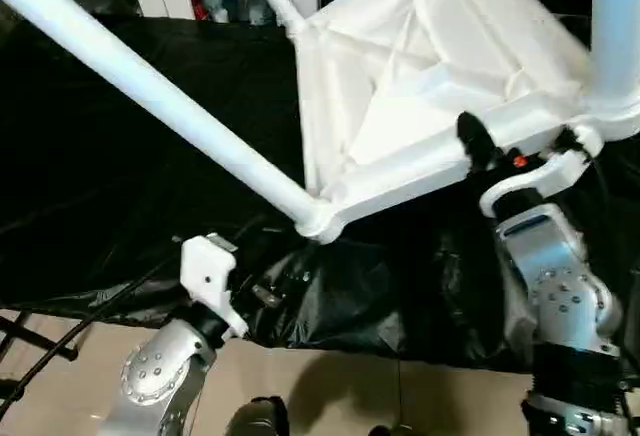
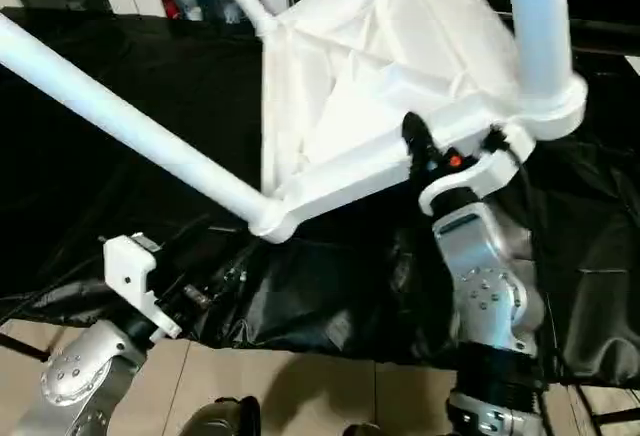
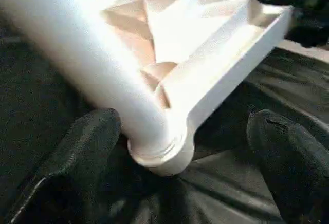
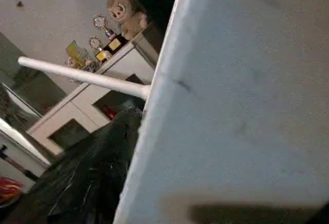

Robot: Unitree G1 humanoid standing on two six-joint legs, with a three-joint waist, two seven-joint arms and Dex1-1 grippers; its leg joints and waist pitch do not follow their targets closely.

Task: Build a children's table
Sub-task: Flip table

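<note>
Gripping table (image 1: pixel 440 76) rim, right gripper (image 1: pixel 520 151) half-hidden; legs cropped

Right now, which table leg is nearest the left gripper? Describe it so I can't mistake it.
Start at the tilted white tabletop over the black cloth. At its lowest corner socket, above the left gripper, one long leg slants up and away leftward. The other legs sit at higher corners.

White children's table (image 1: pixel 430 86), tilted, underside showing
</note>
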